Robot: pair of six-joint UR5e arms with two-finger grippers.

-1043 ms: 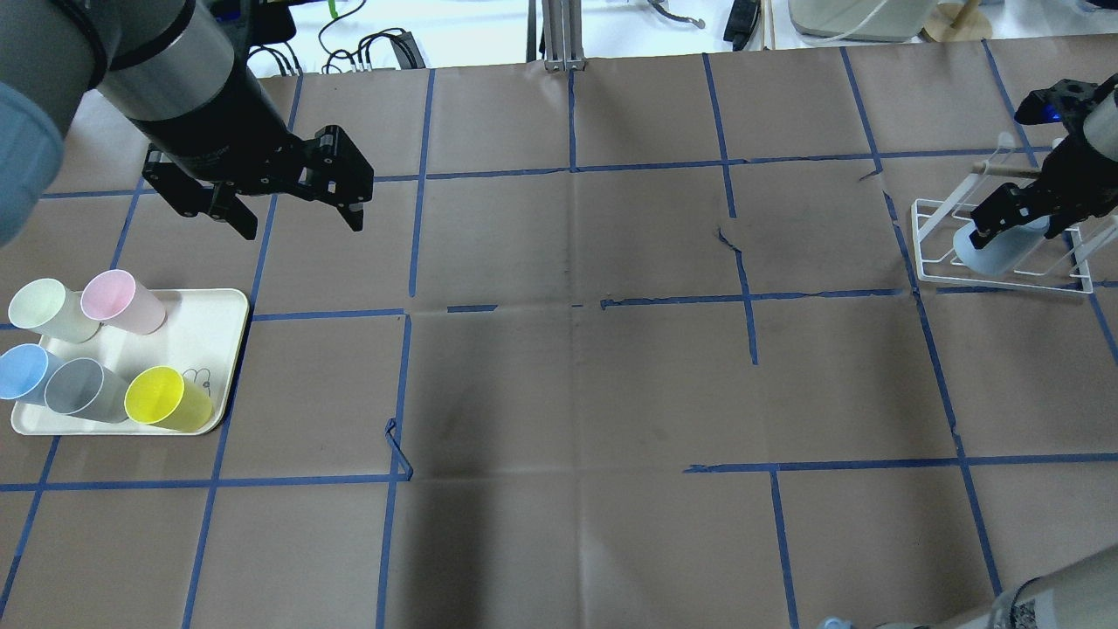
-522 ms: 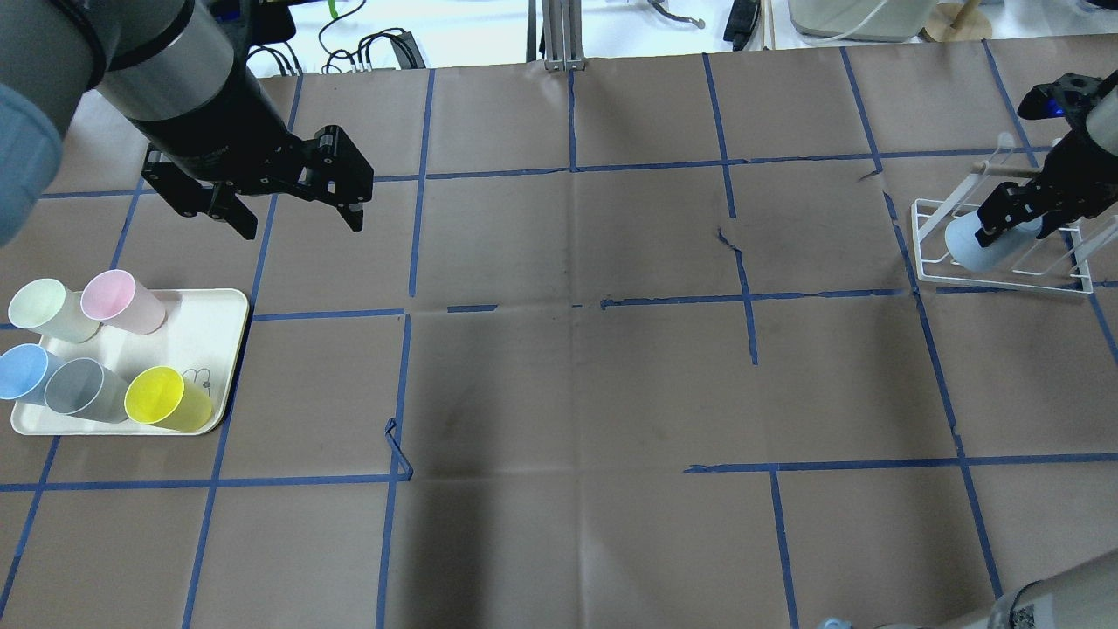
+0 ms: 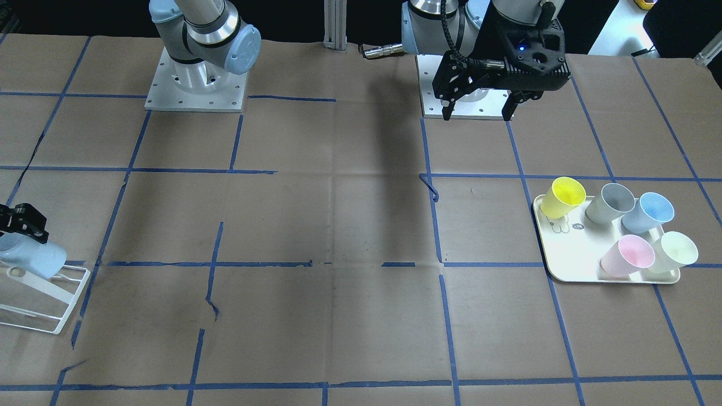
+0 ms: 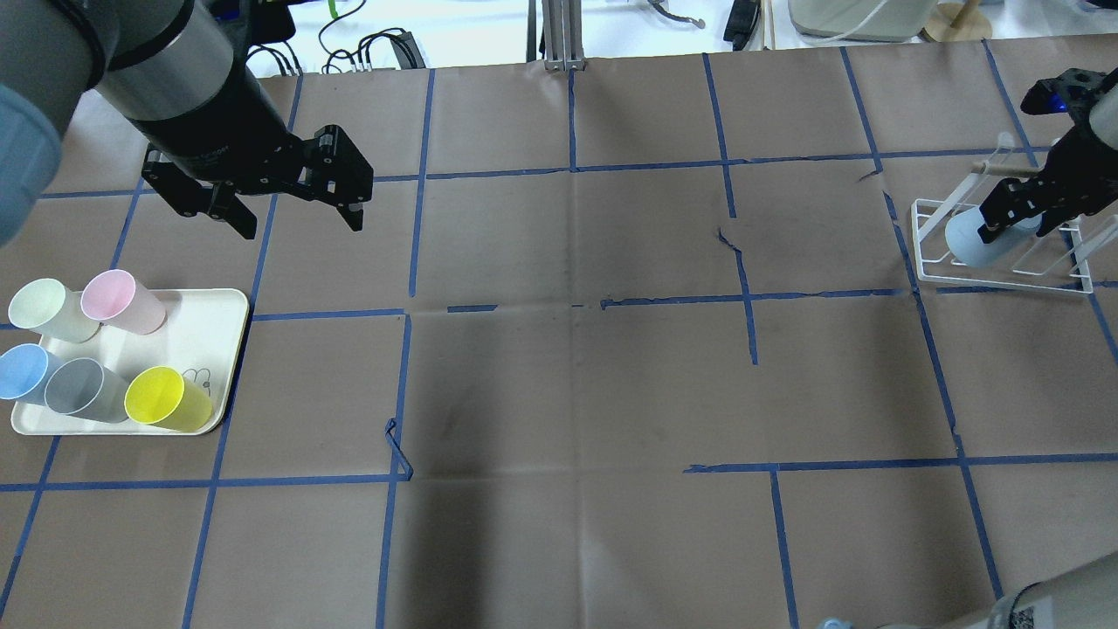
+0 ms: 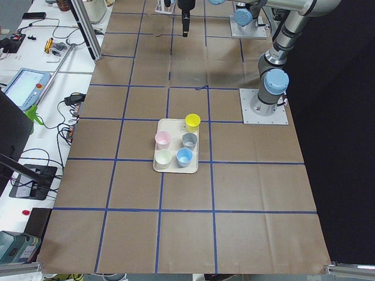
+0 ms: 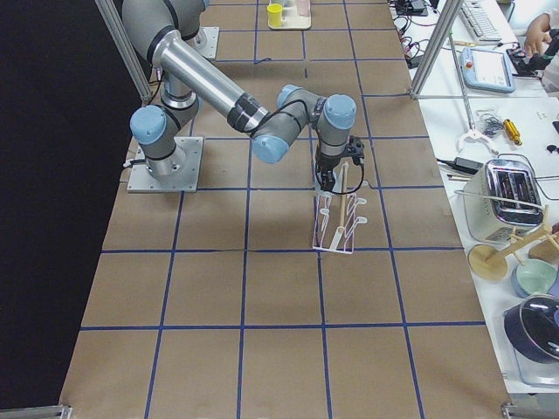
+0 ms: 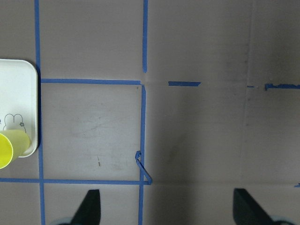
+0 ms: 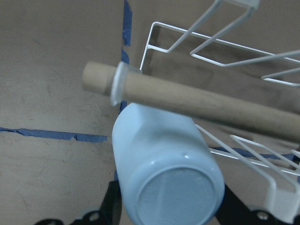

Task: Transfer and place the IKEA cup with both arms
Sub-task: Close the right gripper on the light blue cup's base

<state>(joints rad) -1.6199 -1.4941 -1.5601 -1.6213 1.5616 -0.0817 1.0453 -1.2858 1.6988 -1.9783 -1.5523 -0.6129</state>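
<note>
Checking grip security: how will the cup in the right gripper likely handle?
Probably slippery: the cup looks smooth, glossy and tapered, so it could slide from the right gripper. Likely light, thin plastic that flexes if squeezed. Round and held tilted over the rack, it would probably roll if released.

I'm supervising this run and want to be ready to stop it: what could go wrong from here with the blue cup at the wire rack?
1. The IKEA cup, tilted in the right gripper, sits right by the wooden dowel. A further move could knock it against the dowel and twist it in the grip.
2. Released at this tilt, it might slide or roll off the white wire rack instead of settling.
</note>
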